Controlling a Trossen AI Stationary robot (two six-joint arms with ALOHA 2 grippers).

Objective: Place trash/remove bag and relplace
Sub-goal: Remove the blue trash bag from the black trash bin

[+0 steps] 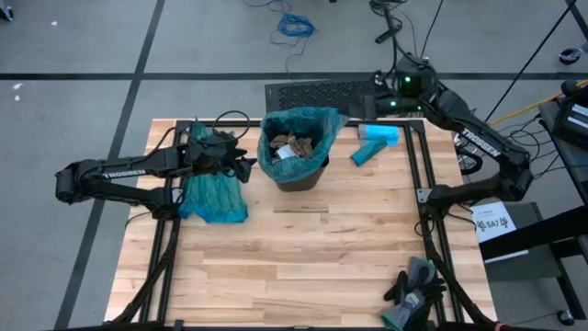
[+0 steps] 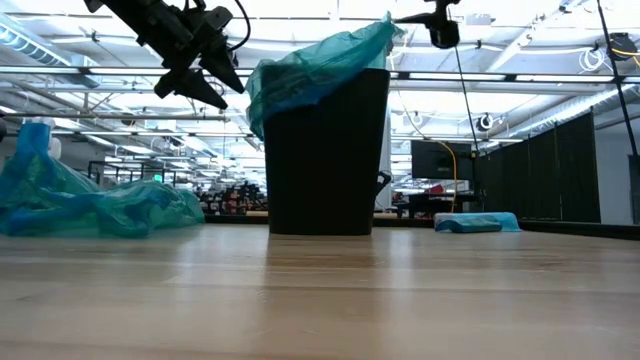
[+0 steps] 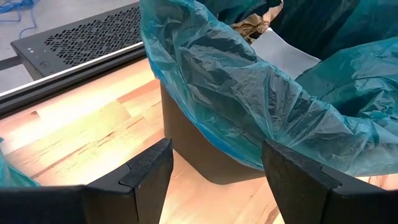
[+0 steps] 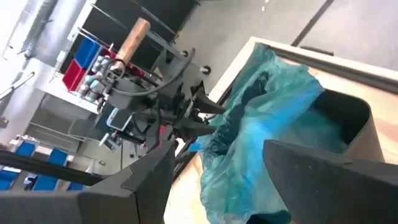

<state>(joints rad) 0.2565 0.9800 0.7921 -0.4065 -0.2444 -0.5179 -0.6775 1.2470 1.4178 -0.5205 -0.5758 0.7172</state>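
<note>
Wooden desk seen from above, with both arms at its far half. The black bin stands near the middle of the far edge, lined with a teal bag whose rim is folded over the outside, probably so that it stays open for filling. The trash, brown and white scraps, lies inside the bag. A spare teal bag is heaped near the left edge, likely kept as the replacement. A light-blue pack lies toward the far right corner; dark gloves rest at the near right corner.

The left gripper hovers just beside the bin's left rim, jaws apart and empty, facing the folded bag edge, placed as if to take hold of it. The right gripper is moving high up beside the bin's right rim, jaws apart.

The near half of the desk is bare wood, giving room to lift the bag clear; the spare bag crowds the left arm's side.
</note>
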